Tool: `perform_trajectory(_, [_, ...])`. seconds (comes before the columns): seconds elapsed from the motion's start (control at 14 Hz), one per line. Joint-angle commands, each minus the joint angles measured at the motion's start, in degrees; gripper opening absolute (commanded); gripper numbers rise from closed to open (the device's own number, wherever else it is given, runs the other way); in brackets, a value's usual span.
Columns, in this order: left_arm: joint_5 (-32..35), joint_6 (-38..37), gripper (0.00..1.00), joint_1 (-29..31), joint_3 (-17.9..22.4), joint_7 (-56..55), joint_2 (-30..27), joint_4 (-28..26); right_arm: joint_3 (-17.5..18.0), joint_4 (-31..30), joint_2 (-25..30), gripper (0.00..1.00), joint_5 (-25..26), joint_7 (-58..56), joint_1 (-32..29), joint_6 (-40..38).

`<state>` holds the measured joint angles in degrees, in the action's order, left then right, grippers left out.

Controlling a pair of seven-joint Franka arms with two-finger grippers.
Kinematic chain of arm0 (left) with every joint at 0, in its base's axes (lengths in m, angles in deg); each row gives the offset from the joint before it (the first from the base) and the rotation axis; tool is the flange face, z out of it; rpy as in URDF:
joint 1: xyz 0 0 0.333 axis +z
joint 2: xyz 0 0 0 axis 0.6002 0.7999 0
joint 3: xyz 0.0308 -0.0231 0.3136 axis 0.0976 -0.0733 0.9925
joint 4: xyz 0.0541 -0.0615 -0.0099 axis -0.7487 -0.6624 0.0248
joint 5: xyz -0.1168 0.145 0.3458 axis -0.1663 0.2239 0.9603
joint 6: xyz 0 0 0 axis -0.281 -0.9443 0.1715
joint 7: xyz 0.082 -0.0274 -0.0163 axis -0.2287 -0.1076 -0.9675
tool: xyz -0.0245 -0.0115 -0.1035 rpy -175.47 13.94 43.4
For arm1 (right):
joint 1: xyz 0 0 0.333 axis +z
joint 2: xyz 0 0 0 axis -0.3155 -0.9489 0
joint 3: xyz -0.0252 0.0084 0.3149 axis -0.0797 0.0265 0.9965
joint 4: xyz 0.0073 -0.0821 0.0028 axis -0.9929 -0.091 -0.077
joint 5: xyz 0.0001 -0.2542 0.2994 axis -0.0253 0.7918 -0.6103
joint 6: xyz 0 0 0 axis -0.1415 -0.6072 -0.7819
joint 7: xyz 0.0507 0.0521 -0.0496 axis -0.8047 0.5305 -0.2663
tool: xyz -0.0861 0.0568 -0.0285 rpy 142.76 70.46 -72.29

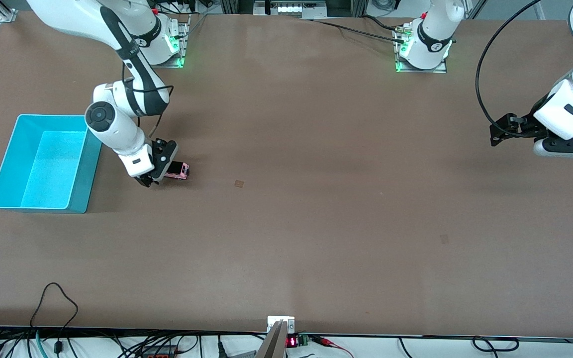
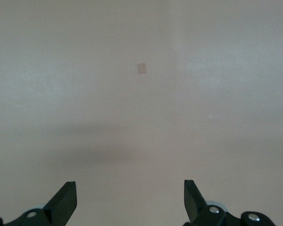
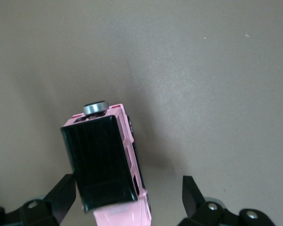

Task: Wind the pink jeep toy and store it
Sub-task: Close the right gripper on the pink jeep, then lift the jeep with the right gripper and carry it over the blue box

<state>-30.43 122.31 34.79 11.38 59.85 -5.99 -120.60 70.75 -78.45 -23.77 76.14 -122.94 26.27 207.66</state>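
Between open right tool fingers: pink jeep toy

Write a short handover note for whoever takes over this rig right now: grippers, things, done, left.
Right gripper: jaws open, low at the jeep, which stands between them in the right wrist view, not gripped.
Left gripper: jaws open, waiting over bare table at the left arm's end.
Jeep: on the table beside the bin, outside it.
Done: the approach.
Left: grip, wind, store in bin.

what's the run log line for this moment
right gripper: open, straddling pink jeep toy | jeep: on table beside turquoise bin | left gripper: open, waiting
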Motion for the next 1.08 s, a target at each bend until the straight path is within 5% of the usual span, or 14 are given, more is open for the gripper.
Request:
perform_trajectory(0.0, [-0.2, -1.2, 1.0, 0.2, 0.0, -0.4, -0.5, 0.6, 0.4, -1.9, 0.4, 0.95, 0.0, -0.9, -0.1, 2.9])
perform_trajectory(0.14, [-0.2, -1.2, 1.0, 0.2, 0.0, -0.3, -0.5, 0.6, 0.4, -1.9, 0.6, 0.37, 0.0, -1.1, -0.1, 2.8])
perform_trajectory(0.36, [-0.2, -1.2, 1.0, 0.3, 0.0, -0.3, -0.5, 0.6, 0.5, -2.0, 2.0, 0.0, 0.0, -1.0, -0.1, 1.4])
perform_trajectory(1.0, [-0.2, -1.2, 1.0, 0.5, 0.1, -0.1, -0.5, 0.6, -0.3, 1.2, 13.5, 0.0, -0.4, 12.1, -4.3, -15.6])
